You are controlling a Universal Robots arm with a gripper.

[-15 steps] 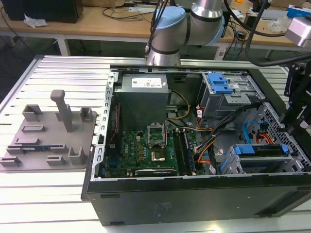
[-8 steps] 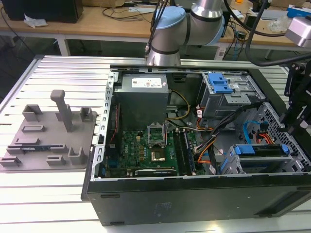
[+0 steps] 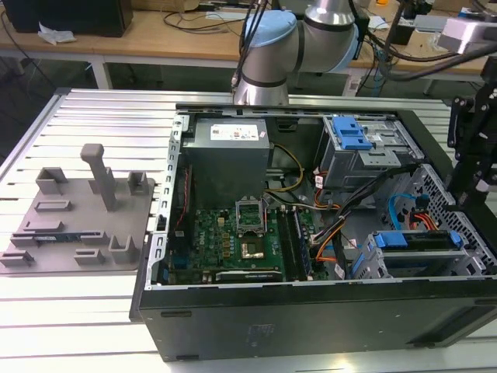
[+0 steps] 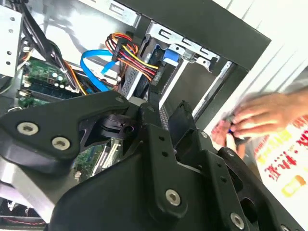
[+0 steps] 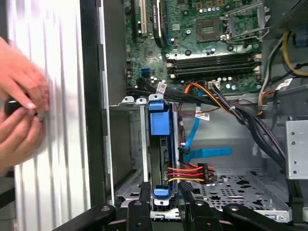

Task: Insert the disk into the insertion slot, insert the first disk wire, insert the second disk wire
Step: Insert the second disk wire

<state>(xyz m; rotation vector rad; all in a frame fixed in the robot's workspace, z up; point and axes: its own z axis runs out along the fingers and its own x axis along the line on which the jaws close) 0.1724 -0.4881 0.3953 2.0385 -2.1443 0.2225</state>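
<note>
The disk (image 5: pixel 160 126), in its bright blue frame, stands edge-on inside the insertion slot (image 5: pixel 126 144), a grey metal cage at the case's corner. In the exterior view this cage (image 3: pixel 371 263) lies at the lower right with the blue frame (image 3: pixel 404 239) along its top. My gripper (image 5: pixel 166 204) hovers open over the disk's end, one black finger on each side of the blue tab. A flat blue wire (image 5: pixel 207 153) and a red-yellow-black wire bundle (image 5: pixel 190 172) lie beside the disk; whether either is plugged in I cannot tell. The gripper (image 3: pixel 468 183) hangs over the case's right end.
A person's hands (image 5: pixel 19 108) hold a small dark object on the ribbed table just outside the case wall; one hand (image 4: pixel 262 115) also appears in the second wrist view. The motherboard (image 3: pixel 233 237), a taller cage with a blue latch (image 3: pixel 353 140) and a grey fixture plate (image 3: pixel 78 225) surround the area.
</note>
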